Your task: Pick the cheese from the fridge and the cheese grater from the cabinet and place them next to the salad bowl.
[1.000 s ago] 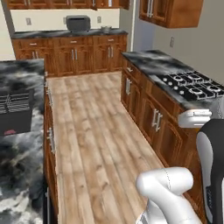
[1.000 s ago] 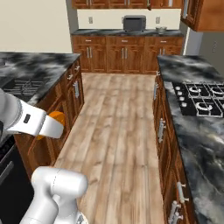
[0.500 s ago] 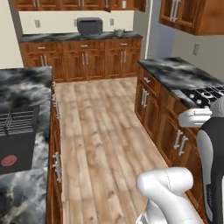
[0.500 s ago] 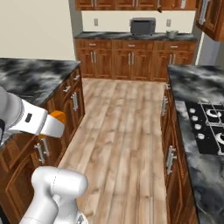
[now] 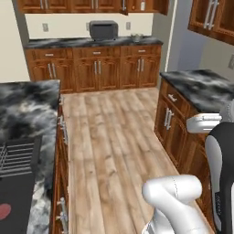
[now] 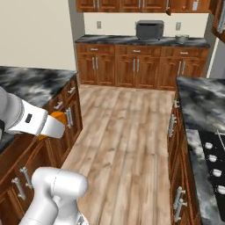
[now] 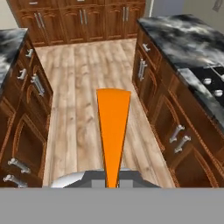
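In the right base view, the small bright orange wedge of cheese shows at the end of the white arm, above the wooden floor. In the hand view, the gripper is closed on the cheese, which points away over the floor.

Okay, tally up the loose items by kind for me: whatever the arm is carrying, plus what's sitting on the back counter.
Orange cheese, carried by the arm: 1
Grey microwave on the back counter: 1
Small bowl on the back counter: 1
Total: 3
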Tool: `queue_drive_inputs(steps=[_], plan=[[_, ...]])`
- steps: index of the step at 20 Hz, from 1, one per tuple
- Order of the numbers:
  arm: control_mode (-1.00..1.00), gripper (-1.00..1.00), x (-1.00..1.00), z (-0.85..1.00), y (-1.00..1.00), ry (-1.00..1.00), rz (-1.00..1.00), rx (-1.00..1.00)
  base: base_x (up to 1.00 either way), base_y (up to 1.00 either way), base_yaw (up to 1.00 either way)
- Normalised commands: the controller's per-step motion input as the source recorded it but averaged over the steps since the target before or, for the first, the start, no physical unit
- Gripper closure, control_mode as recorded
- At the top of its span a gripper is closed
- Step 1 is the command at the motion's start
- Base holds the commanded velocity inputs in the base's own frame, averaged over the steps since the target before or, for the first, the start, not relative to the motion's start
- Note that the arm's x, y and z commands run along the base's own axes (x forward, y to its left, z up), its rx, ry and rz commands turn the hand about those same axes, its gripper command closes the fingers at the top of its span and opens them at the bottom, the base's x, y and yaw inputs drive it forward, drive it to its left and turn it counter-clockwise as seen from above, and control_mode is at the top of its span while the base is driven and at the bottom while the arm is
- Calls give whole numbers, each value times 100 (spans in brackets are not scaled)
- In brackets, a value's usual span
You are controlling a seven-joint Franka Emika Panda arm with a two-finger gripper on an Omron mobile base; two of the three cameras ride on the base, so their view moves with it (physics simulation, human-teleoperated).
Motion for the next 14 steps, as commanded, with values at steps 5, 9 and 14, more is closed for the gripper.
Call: queue_drive_inputs(steps=[5, 9, 14], plan=[[100, 100, 0, 0, 0, 0, 0, 0, 100, -8, 7], [100, 100, 0, 0, 0, 0, 0, 0, 100, -13, 2], [100, 100, 0, 0, 0, 0, 0, 0, 100, -13, 3]])
